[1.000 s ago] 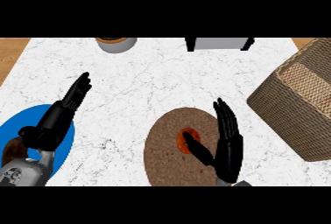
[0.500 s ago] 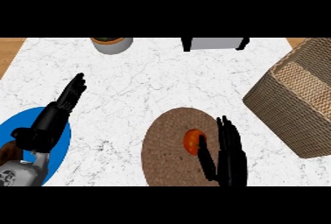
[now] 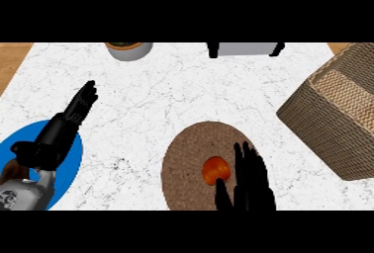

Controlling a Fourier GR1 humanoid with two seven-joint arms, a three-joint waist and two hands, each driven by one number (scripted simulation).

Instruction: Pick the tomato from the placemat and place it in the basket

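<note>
White marble counter underfoot; right hand, fingers straight and holding nothing, now settling beside tomato on placemat, readying the grasp; basket waiting; left hand resting open.

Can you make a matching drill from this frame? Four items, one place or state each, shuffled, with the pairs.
Items:
1 tomato
2 basket
3 left hand
4 right hand

Places/states:
A right edge of the counter
B open, beside the tomato
C on the round brown placemat
D open, resting over the blue plate

Pairs: 1-C, 2-A, 3-D, 4-B
</note>
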